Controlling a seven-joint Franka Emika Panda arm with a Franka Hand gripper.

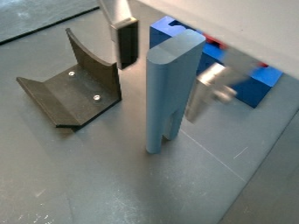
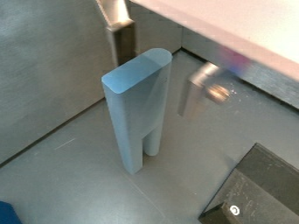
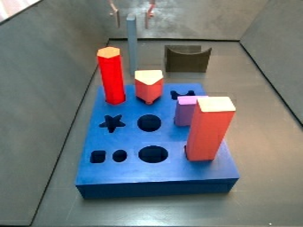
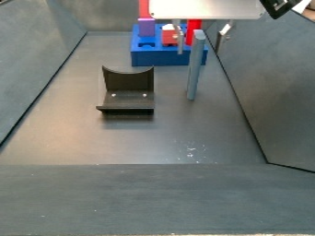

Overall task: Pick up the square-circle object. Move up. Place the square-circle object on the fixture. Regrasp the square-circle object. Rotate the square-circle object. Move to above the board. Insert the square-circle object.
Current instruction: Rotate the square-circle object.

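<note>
Fingers point(image 1: 121, 39) of the gripper point(image 1: 163, 61) stood spread, flanking the square-circle object point(image 1: 166, 96) near its top without touching. I noted it upright on the floor, long axis vertical, prongs down, between fixture point(image 4: 124, 89) and board point(image 3: 154, 146).

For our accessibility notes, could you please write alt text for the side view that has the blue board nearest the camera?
A blue board fills the foreground, bearing a red peg and a salmon block. Behind it the grey-blue square-circle object stands upright, the pincer above it, beside the dark fixture.
</note>
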